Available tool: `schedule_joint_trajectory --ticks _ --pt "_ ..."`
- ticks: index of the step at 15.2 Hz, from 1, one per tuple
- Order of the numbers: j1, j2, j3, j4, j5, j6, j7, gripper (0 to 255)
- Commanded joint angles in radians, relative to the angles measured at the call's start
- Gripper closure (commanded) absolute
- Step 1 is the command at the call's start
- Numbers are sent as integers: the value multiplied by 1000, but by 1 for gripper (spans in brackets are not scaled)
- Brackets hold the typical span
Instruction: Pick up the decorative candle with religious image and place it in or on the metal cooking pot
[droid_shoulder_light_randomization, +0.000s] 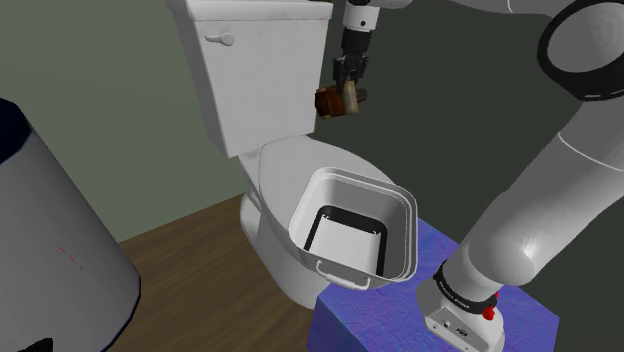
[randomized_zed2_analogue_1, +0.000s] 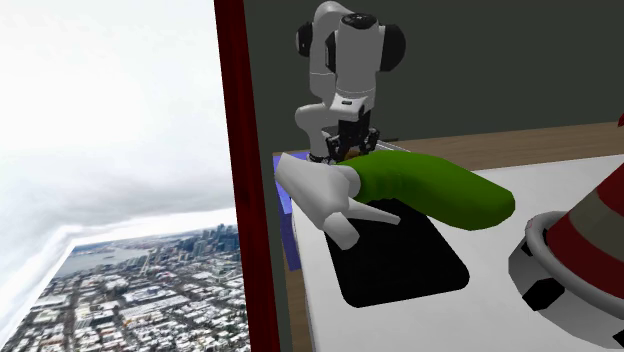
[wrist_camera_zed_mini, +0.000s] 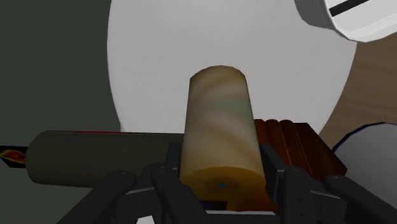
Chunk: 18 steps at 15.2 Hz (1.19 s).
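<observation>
The gripper (droid_shoulder_light_randomization: 347, 80) is closed partway on the candle (droid_shoulder_light_randomization: 352, 97), a mottled tan cylinder clasped between both fingers (wrist_camera_zed_mini: 162, 178) and jutting out past them. Held so, the candle hangs in the air beside the toilet tank (droid_shoulder_light_randomization: 262, 75). It is well above the pale pot (droid_shoulder_light_randomization: 400, 235) at the far corner of the blue stand (droid_shoulder_light_randomization: 520, 320).

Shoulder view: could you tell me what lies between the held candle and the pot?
In the shoulder view, only air separates the beige cylindrical candle, clasped by the black gripper, from the pale squarish pot; the white toilet stands behind.
</observation>
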Motion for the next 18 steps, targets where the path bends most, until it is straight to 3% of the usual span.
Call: schedule_joint_trajectory --ticks 1,9,18 --pt "15 -67 17 -65 -10 3 34 255" --pt "57 -335 104 -319 -20 -4 170 255" --pt "107 -598 226 -509 36 -68 327 255"
